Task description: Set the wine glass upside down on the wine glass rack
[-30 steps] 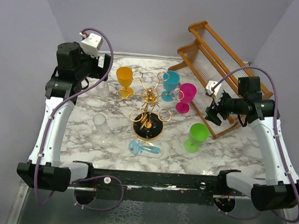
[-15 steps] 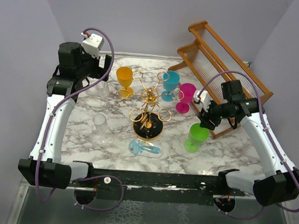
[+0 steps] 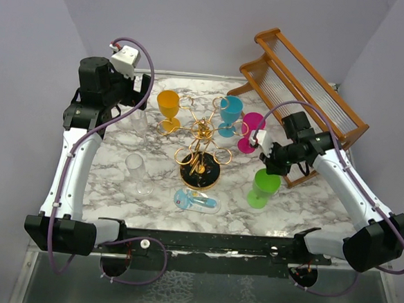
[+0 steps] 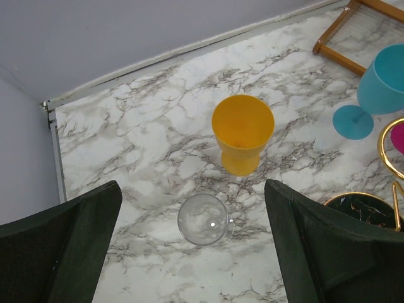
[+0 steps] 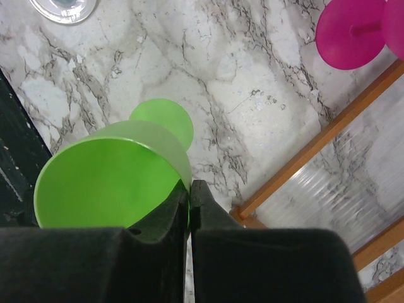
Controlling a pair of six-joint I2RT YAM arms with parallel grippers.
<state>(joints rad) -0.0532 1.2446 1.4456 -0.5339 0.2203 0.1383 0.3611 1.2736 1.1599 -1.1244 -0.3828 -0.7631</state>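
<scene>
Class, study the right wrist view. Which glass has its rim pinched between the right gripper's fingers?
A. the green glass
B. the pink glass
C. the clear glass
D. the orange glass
A. The right gripper has its two dark fingers closed together over the rim of the green glass, which stands upright on the marble with its round foot showing beyond the bowl.

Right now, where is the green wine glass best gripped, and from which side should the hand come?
Take the green wine glass by the bowl wall at the rim, from above on its right, one finger inside and one outside. It stands mouth up, so the rim is open and the stem sits low. The right hand looks shut there.
</scene>
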